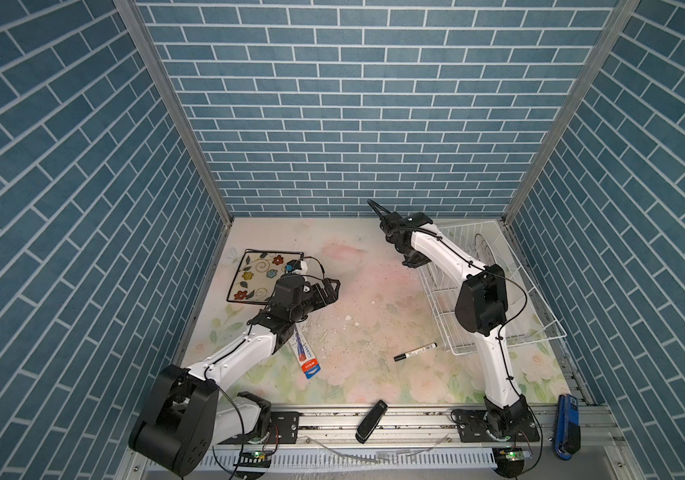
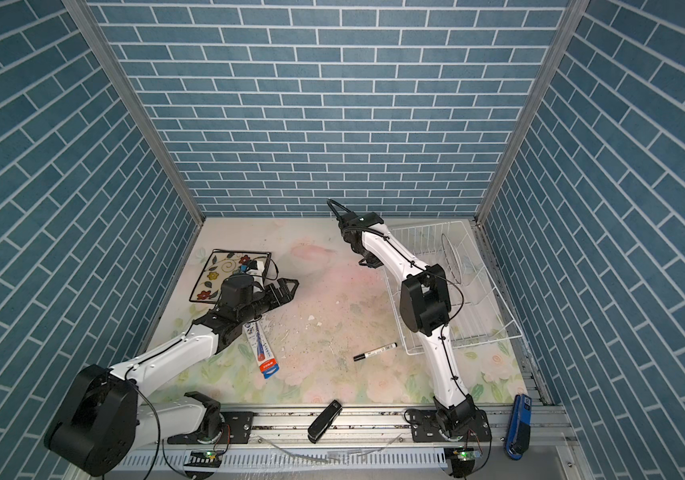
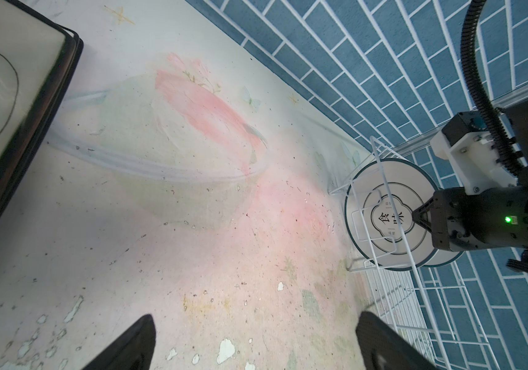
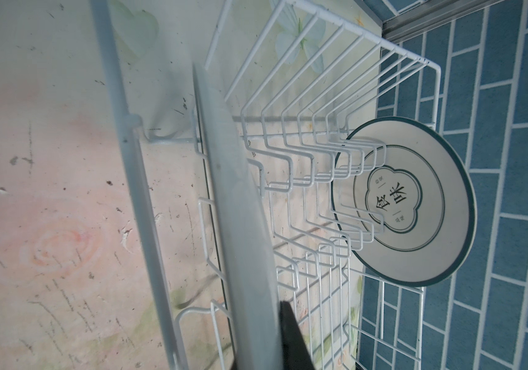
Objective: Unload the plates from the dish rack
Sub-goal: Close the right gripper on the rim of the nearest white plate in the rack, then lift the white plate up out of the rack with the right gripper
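Right gripper (image 4: 261,349): pinches the rim of an edge-on white plate (image 4: 233,192) at lower centre of its wrist view, among the dish rack (image 4: 320,80) prongs.
Round plate (image 4: 416,205): stands upright at right of frame, well apart from that gripper.
Left gripper (image 1: 329,289): gapes wide, just right of the floral plate (image 1: 257,274), which lies flat on the table (image 1: 374,270).
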Controlling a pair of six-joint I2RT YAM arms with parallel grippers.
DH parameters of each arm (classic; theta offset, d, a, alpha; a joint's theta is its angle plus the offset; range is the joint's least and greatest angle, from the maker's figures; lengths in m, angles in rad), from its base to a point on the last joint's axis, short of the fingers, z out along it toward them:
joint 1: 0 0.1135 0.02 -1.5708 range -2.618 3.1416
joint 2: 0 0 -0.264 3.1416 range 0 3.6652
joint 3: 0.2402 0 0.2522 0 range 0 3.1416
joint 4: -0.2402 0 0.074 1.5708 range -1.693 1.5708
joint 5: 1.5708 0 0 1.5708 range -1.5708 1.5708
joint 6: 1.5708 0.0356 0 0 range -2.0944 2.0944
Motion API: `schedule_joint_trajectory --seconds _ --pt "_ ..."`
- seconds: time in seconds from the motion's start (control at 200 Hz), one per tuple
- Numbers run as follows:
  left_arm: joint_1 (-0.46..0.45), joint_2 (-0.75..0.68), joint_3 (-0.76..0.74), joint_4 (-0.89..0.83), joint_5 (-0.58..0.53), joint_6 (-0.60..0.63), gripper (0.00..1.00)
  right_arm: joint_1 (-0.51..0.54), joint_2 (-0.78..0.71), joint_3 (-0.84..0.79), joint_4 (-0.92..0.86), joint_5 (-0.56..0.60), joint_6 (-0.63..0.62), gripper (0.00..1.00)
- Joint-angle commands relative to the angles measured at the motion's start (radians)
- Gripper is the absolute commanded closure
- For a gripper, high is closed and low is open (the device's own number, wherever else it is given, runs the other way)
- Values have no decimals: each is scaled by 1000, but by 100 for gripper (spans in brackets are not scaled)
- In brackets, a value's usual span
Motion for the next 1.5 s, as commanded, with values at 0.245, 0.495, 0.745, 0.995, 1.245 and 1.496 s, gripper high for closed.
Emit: schedule_joint_trajectory --seconds 0.245,0.495,0.745,0.995,1.245,1.496 --pt "-6 -4 32 -41 2 11 0 6 -44 36 -62 111 -21 100" --pt "-7 -6 32 -42 1 10 0 11 -73 36 -62 123 -24 100" --pt "-7 -9 39 -47 0 10 0 13 -106 35 -67 129 -32 100" --pt "-6 -19 40 -54 1 9 0 19 -129 42 -69 136 -36 100" --pt "-7 -33 39 -63 -2 7 0 27 -166 44 -69 148 -38 100" --pt "-6 -53 35 -77 -10 6 0 46 -229 38 -50 150 -39 100"
